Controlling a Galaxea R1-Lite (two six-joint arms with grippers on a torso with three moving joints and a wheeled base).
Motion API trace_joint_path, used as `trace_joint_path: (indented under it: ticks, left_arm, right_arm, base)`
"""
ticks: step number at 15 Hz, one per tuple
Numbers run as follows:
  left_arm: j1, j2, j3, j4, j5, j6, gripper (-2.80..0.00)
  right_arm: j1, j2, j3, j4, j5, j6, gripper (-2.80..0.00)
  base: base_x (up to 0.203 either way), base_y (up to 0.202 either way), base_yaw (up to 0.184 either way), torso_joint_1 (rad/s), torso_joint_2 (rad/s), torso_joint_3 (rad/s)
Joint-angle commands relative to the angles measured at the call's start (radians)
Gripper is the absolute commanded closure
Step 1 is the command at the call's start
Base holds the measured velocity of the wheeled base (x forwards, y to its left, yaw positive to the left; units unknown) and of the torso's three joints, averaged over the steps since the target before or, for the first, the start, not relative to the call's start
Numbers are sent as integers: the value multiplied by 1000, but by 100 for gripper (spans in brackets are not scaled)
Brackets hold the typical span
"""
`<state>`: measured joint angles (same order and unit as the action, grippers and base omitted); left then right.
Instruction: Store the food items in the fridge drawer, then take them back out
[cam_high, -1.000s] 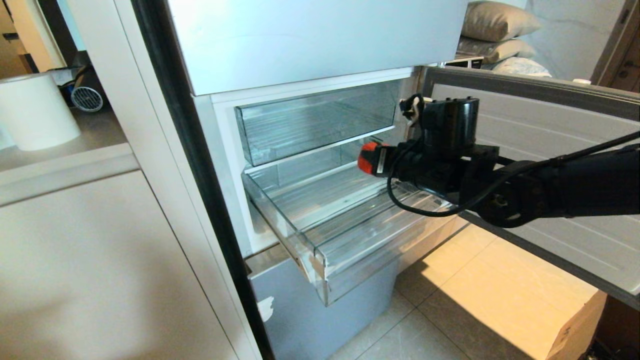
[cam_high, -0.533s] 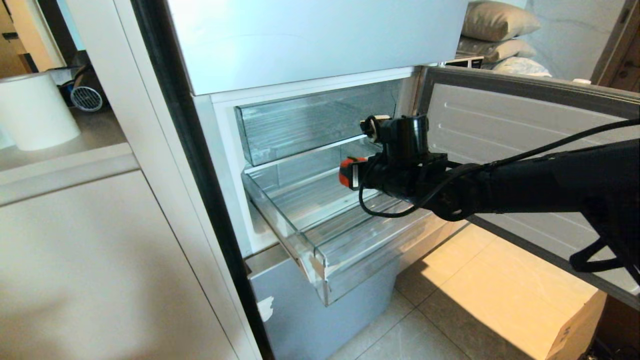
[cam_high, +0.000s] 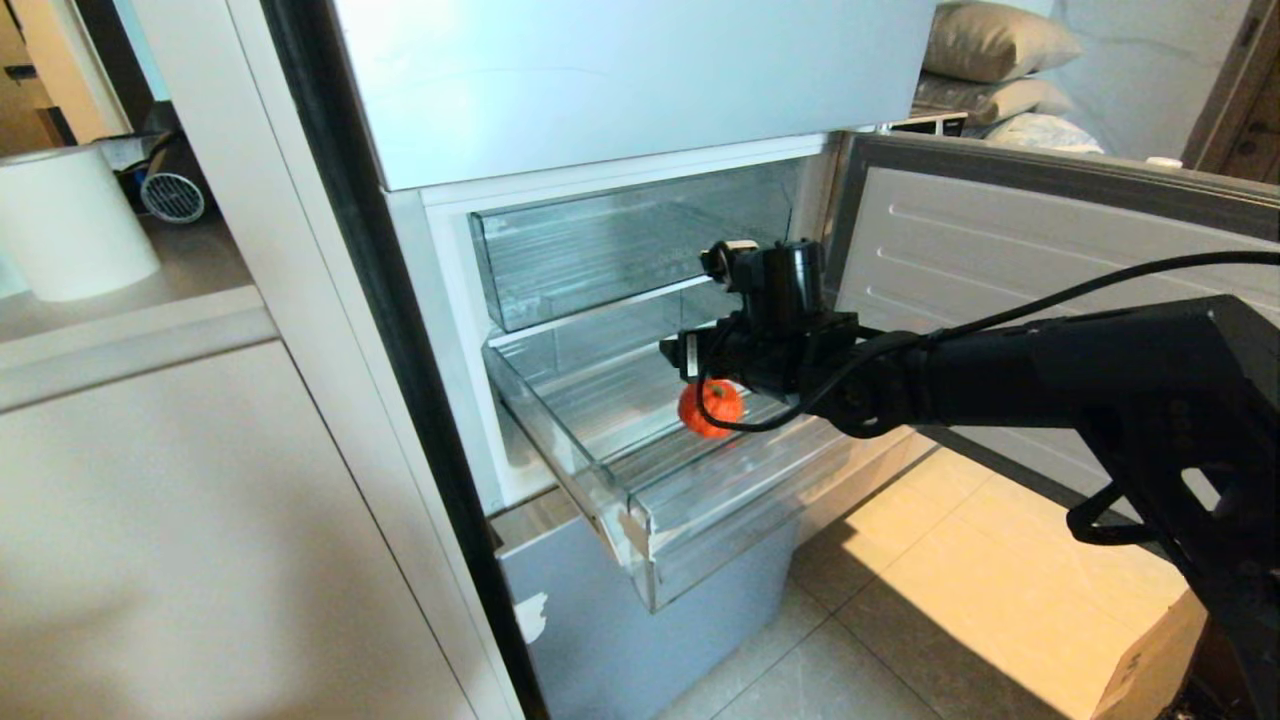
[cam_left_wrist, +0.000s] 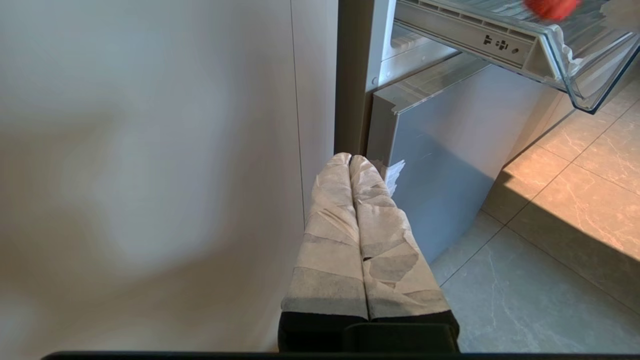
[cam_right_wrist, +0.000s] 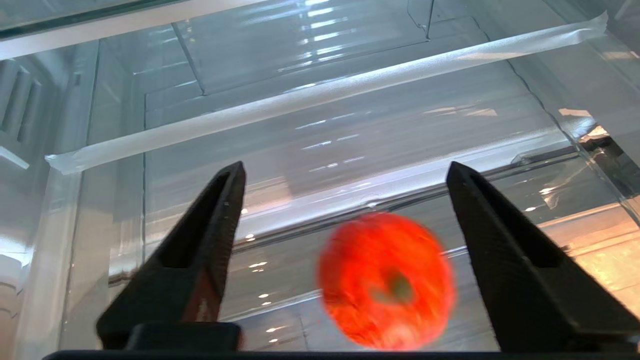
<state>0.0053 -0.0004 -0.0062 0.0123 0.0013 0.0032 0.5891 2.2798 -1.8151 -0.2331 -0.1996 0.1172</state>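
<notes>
An orange-red fruit (cam_high: 710, 408) with a dark stem spot is in the see-through fridge drawer (cam_high: 600, 480), just below my right gripper (cam_high: 678, 358). In the right wrist view the fruit (cam_right_wrist: 387, 280) appears blurred between and beneath the spread fingers, touching neither, over the drawer's ribbed floor (cam_right_wrist: 300, 150). My right gripper (cam_right_wrist: 345, 167) is open and holds nothing. My left gripper (cam_left_wrist: 350, 159) hangs shut and empty beside the white cabinet, higher than the fridge's lower panel. From there the drawer (cam_left_wrist: 575, 60) is ahead to the right, with the fruit (cam_left_wrist: 550, 6) seen through it. Only one fruit is in view.
A taller clear bin (cam_high: 620, 240) sits above the drawer. The open fridge door (cam_high: 1050, 280) stands on the right behind my right arm. A grey-blue lower panel (cam_high: 640, 640) lies under the drawer. A cardboard box (cam_high: 1140, 640) sits on the tiled floor.
My right gripper carried the fruit left and down over the drawer, then opened. The fruit has left the fingers and is now in the drawer beneath them.
</notes>
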Motion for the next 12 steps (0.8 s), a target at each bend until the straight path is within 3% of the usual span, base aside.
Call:
trace_joint_path:
  ticks: [1, 3, 4, 7, 12]
  left_arm:
    - [1, 0, 0, 0, 0, 0, 0]
    - [1, 0, 0, 0, 0, 0, 0]
    - [1, 0, 0, 0, 0, 0, 0]
    - [1, 0, 0, 0, 0, 0, 0]
    - [1, 0, 0, 0, 0, 0, 0]
  right_arm:
    - [1, -23, 3, 1, -1, 4, -280]
    - [1, -66, 26, 7, -3, 14, -280]
    - [6, -78, 41, 8, -4, 18, 0]
    - [29, -290, 178, 9, -14, 24, 0]
    - [99, -741, 680, 4, -133, 31, 0]
  base:
    - [0, 0, 0, 0, 0, 0]
    - [0, 0, 0, 0, 0, 0]
    - [0, 0, 0, 0, 0, 0]
    - [0, 0, 0, 0, 0, 0]
    - [0, 0, 0, 0, 0, 0]
